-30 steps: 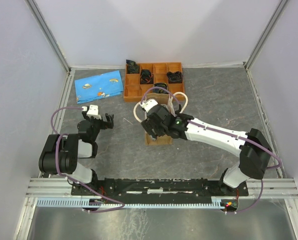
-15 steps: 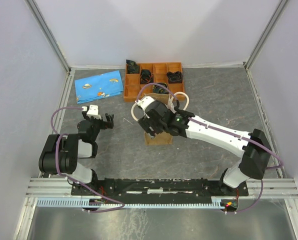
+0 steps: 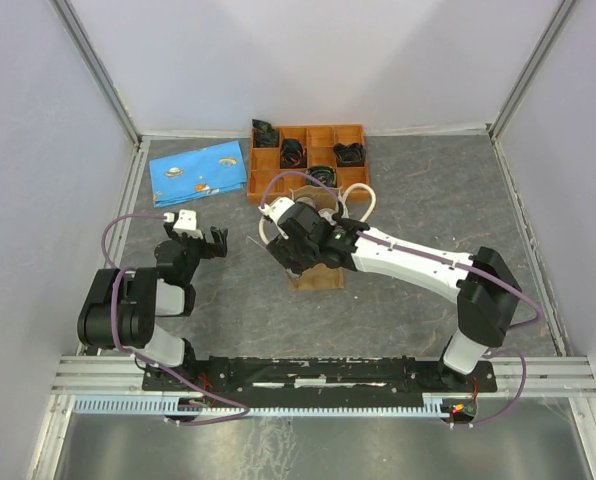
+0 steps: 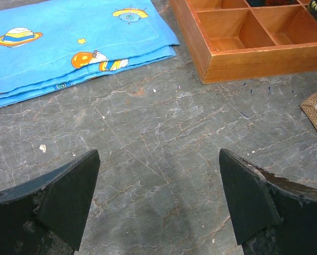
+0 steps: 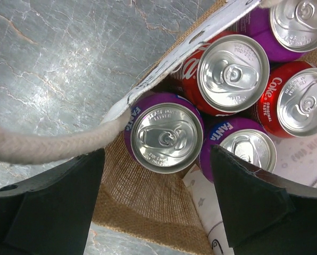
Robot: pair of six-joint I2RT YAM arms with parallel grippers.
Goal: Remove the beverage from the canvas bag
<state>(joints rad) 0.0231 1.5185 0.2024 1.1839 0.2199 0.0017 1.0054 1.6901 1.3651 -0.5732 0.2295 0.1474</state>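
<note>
Looking from the left, I see the left gripper released, its dark wedge-shaped fingers spread wide above the grey veined stone table. Behind it lies a folded blue cloth printed with planets, flat and soft-edged. Just beside that sits the orange compartment tray, smooth and square-celled. Nearer the middle, in front of the tray, stands the canvas bag, coarse tan weave inside with a thick cream rope handle drooping across its rim. Packed upright in it are round aluminium cans, a purple Fanta can nearest, a red Coke can touching it. The right gripper hovers over the bag mouth, jaws parted wide either side of the purple can, grasping nothing.
</note>
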